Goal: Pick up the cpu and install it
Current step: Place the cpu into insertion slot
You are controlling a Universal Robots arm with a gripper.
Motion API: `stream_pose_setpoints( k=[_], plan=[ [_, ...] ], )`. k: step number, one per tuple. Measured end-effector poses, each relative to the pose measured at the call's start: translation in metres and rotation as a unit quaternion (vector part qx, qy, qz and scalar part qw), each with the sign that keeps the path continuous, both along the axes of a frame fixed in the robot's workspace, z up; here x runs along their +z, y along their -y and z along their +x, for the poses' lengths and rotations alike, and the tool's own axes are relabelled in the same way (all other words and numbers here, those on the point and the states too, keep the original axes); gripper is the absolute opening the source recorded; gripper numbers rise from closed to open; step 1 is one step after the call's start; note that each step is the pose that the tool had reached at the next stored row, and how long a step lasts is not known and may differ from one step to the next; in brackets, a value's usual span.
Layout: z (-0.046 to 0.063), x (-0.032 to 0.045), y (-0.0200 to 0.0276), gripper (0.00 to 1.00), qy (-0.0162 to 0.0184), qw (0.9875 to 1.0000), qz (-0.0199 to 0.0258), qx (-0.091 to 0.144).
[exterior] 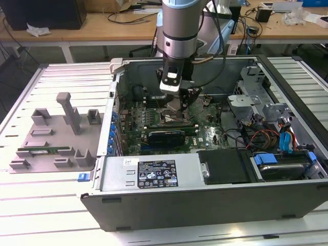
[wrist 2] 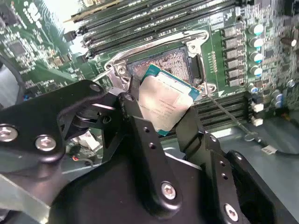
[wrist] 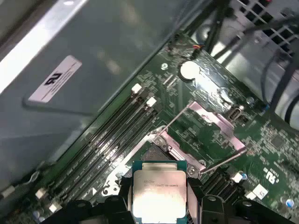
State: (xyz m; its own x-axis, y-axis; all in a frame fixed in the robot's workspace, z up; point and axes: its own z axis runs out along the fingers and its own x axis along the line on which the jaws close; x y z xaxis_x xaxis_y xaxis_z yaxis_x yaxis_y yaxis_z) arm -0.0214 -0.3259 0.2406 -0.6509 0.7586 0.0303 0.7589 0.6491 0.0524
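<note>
The cpu sits between the fingers of the gripper, which is closed about halfway on two opposite edges of the chip with the silver-grey lid facing outward. In both wrist views it hangs just above the open socket and looks clear of it, not seated.

It should handle as a light, stiff plate. The smooth lid is likely slippery, and the contact face and socket pins are easily damaged. The thin greenish edges, where the fingers press now, look like the right place to hold it.

Just past the socket the metal load plate stands raised, and the long memory slots run beside it. In the exterior view, with the open computer case as a dial, the gripper is at about 11 o'clock. A grey fixture tray lies on the worktop, outside the case at 9 o'clock.
</note>
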Motion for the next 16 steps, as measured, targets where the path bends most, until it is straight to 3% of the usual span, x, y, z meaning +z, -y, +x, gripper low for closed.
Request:
stream_pose_setpoints(
  k=[3, 6, 10, 11, 13, 15, 16],
  plan=[
    [0.0, 0.0, 0.0, 0.55, 0.0, 0.9992, 0.0, -0.04],
    [0.0, 0.0, 0.0, 0.55, 0.0, 0.998, 0.0, -0.063],
    [0.0, 0.0, 0.0, 0.55, 0.0, 0.9952, 0.0, -0.098],
    [0.0, 0.0, 0.0, 0.55, 0.0, 0.994, 0.0, -0.109],
    [0.0, 0.0, 0.0, 0.55, 0.0, 0.9898, 0.0, -0.142],
    [0.0, -0.0001, 0.0, 0.55, 0.0, 0.9877, -0.0001, -0.157],
    [0.0, 0.0, 0.0, 0.55, 0.0001, 0.9857, -0.0002, -0.168]
  ],
)
